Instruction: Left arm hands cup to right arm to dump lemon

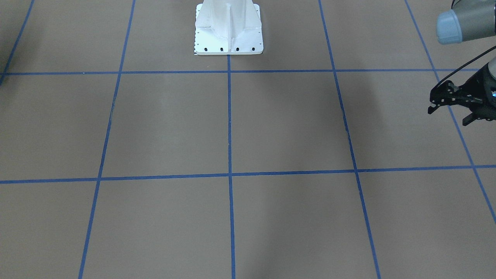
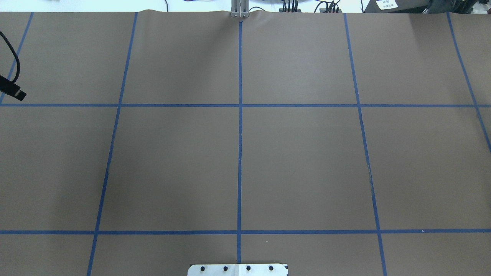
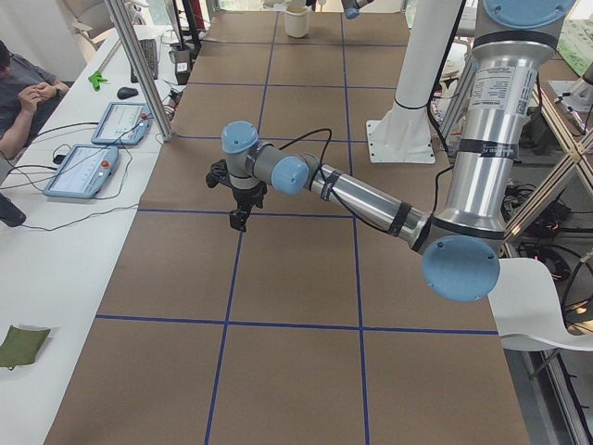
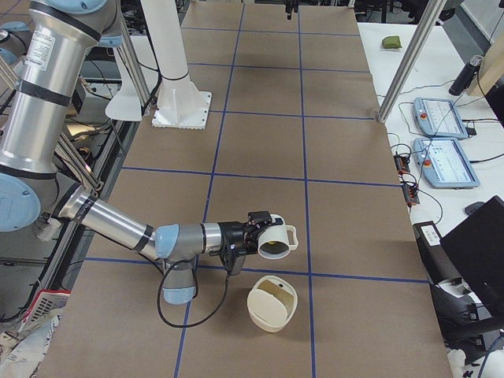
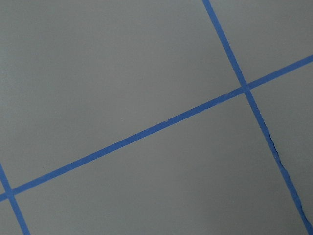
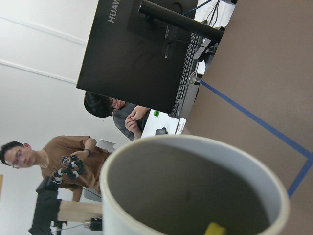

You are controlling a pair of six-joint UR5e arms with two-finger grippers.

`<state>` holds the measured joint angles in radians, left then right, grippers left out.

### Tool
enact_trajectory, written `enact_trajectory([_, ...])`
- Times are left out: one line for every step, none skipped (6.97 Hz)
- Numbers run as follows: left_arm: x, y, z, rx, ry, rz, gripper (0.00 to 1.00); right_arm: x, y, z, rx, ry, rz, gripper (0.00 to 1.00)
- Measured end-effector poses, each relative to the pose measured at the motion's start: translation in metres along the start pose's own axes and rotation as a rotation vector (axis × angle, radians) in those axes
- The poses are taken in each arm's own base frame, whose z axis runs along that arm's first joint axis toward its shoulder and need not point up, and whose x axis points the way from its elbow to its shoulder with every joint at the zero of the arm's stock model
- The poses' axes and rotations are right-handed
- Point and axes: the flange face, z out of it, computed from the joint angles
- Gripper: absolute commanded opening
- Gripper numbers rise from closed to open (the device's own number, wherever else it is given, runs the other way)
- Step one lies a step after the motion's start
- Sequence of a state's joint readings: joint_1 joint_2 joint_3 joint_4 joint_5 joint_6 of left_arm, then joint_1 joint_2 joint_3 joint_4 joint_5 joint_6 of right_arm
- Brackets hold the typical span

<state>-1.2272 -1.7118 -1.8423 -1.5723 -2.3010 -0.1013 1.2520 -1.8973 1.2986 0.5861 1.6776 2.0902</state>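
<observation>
Cup (image 4: 277, 236): white mug with a loop handle, off the worktop (image 2: 307, 153), tipped onto its side. Its mouth faces down and towards the exterior right camera, and the handle is turned away from the arm. The right wrist view looks straight into the grey interior from close by.

Lemon (image 4: 273, 248): a small yellow piece inside the cup, lying deeper in, away from the lip of the mouth. In the right wrist view only a yellow edge (image 6: 215, 229) shows at the bottom of the bore.

Right gripper (image 4: 260, 224): at the cup's open end, in contact with it, the forearm reaching out low over the worktop. The fingers appear only in the exterior right view, small and dark against the mug. I cannot tell how they stand or whether they clamp the wall.

Cream round container (image 4: 272, 323): resting on the worktop near the cup, on the camera's side of it, apart from it. Whether the cup's mouth is directly over it cannot be told.

Left gripper (image 1: 448, 113): well apart from the cup, at the other end of the worktop, pointing down over a blue tape line. Its fingers (image 1: 437, 100) are spread apart with nothing between them.
</observation>
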Motion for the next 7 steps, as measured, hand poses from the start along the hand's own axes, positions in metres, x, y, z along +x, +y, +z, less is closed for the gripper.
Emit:
enact_trajectory([0.001,0.0,-0.001,0.002,0.0,0.002,1.0,0.003,-0.007,-0.002,0.02,-0.058,0.09,0.0])
enact_trajectory([0.002,-0.001,-0.002,0.005,0.0,0.004,1.0,0.006,-0.014,-0.004,0.034,-0.11,0.165,0.0])
enact_trajectory([0.004,-0.001,-0.004,0.008,0.0,0.006,1.0,0.008,-0.018,-0.006,0.039,-0.145,0.225,0.0])
enact_trajectory([0.005,0.0,-0.006,0.011,0.0,0.008,1.0,0.008,-0.021,-0.009,0.045,-0.177,0.292,0.0])
enact_trajectory([0.006,0.0,-0.007,0.013,0.0,0.009,1.0,0.006,-0.023,-0.012,0.048,-0.217,0.377,0.0])
enact_trajectory([0.006,0.0,-0.007,0.013,0.0,0.009,1.0,0.004,-0.025,-0.016,0.044,-0.25,0.462,0.0])
enact_trajectory([0.006,0.0,-0.007,0.014,0.0,0.009,1.0,0.003,-0.027,-0.019,0.04,-0.286,0.545,0.0])
